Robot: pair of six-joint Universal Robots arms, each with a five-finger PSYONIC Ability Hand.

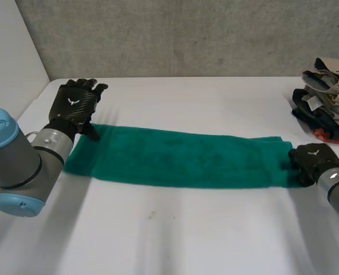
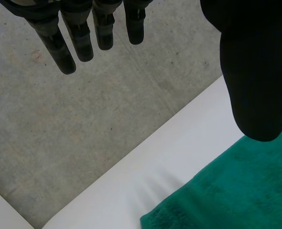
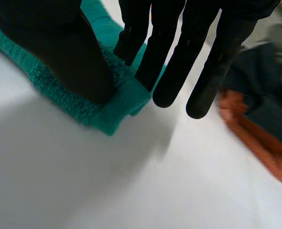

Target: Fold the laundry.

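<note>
A green towel (image 1: 175, 157) lies folded into a long strip across the white table (image 1: 186, 235). My left hand (image 1: 75, 103) is open at the strip's left end, fingers straight and reaching past the far edge, thumb above the cloth. In the left wrist view the thumb (image 2: 255, 71) hangs over the towel's corner (image 2: 236, 191). My right hand (image 1: 312, 163) sits on the right end. There its thumb (image 3: 74, 62) and nearest finger (image 3: 131, 43) pinch a ridge of the towel (image 3: 112, 105); the other fingers stick out past the end.
A pile of folded clothes (image 1: 327, 97) stands at the table's far right, close to my right hand, with an orange piece (image 3: 255, 138) at its base. A grey concrete wall (image 1: 181, 34) backs the table. Bare table lies in front of the towel.
</note>
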